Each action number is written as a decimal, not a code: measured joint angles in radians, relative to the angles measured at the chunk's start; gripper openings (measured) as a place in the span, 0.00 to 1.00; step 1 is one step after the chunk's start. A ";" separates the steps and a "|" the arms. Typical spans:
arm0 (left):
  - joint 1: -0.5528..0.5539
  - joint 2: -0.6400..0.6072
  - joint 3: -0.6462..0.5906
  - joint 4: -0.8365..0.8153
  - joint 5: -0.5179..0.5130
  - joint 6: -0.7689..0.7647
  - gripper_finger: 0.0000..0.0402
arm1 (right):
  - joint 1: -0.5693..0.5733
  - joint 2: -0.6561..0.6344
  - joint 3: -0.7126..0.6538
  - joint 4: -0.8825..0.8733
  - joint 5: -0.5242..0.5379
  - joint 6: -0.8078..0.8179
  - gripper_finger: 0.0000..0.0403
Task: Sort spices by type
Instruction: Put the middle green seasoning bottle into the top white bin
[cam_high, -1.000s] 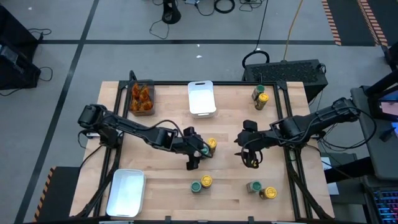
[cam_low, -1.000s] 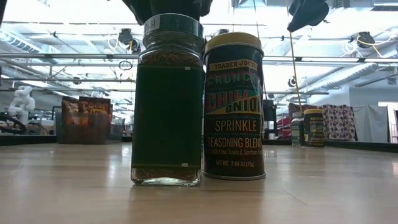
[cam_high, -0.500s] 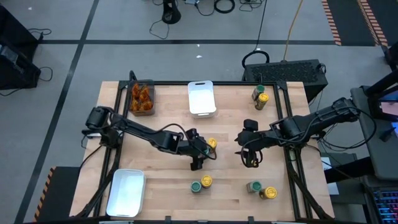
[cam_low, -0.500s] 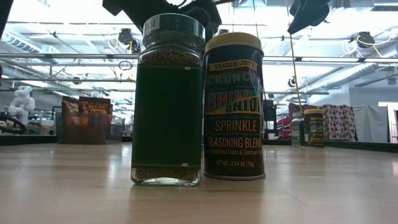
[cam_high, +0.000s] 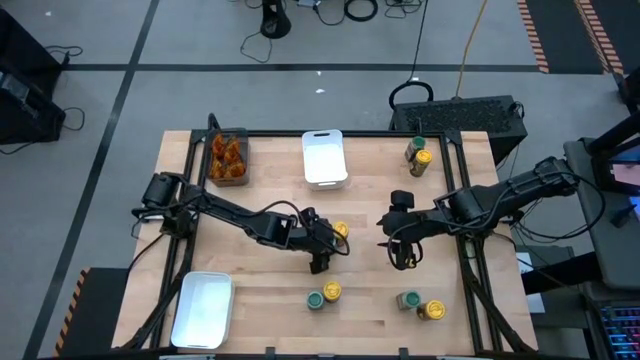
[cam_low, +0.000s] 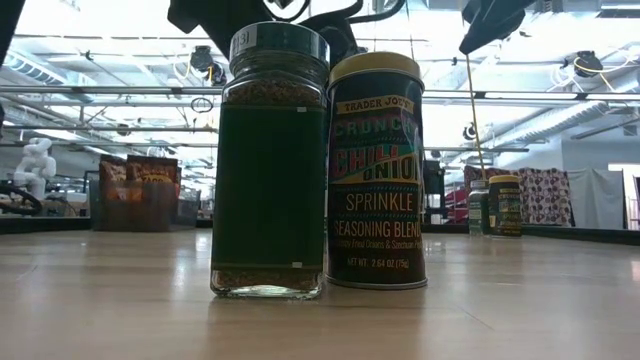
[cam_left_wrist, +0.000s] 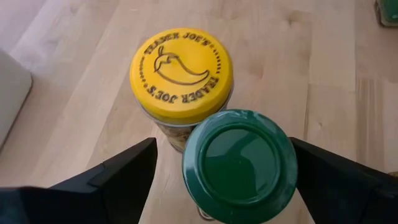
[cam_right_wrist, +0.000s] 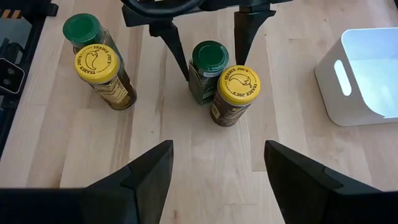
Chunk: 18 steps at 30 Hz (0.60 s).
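High view shows the left tool (cam_high: 322, 255) open at the frame's centre, its fingers straddling a green-lidded jar (cam_high: 326, 241) that touches a yellow-lidded jar (cam_high: 340, 231). Right tool (cam_high: 404, 253) hangs open nearby. Picking up green looks underway; closing without nudging yellow comes next.

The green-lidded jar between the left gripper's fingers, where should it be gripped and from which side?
Grip the green-lidded jar across its lid, from above. It stands upright, touching the yellow-lidded jar on one side, so the open left gripper should straddle the two free sides.
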 joint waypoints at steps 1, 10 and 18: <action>0.000 0.000 0.000 -0.002 -0.001 -0.010 0.87 | 0.000 0.000 0.000 0.000 0.000 0.000 0.58; 0.013 0.000 0.000 -0.010 0.006 -0.012 0.66 | 0.000 0.000 0.000 0.000 0.000 0.001 0.58; 0.019 0.000 0.000 -0.010 0.016 -0.012 0.52 | 0.000 0.000 0.000 0.001 0.000 0.019 0.58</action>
